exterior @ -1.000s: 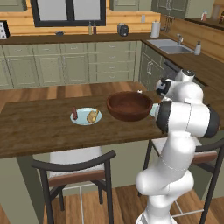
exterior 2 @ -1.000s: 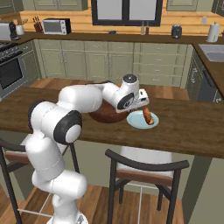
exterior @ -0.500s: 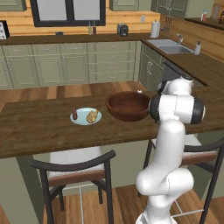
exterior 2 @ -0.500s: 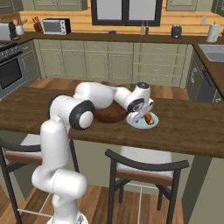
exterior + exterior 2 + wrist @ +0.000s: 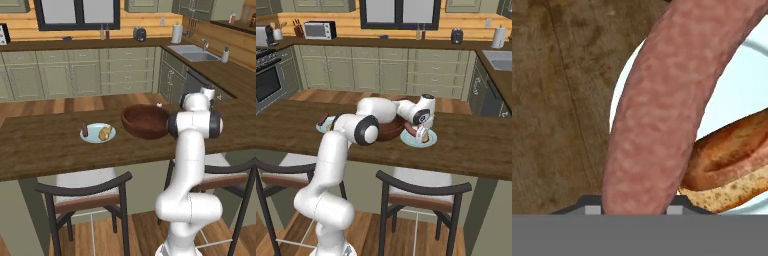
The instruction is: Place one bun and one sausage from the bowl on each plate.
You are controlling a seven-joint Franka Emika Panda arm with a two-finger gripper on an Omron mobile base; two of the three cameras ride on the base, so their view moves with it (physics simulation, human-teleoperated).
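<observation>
While the sausage [image 5: 662, 110] hangs clamped between the fingers [image 5: 594, 207], it sits low over the near plate [image 5: 418, 141], beside the bun [image 5: 732, 165] already lying there. Far plate [image 5: 97, 133] on the other side of the bowl [image 5: 146, 121] carries a bun and sausage. Best handling, as I judge it: lower until the sausage rests on bare plate next to the bun, not on the rim over the tabletop [image 5: 557, 100]; release gently, lift straight off.

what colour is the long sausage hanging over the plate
Mottled pinkish-brown, best seen in the hand view: the long curved sausage above the pale blue round plate.
</observation>
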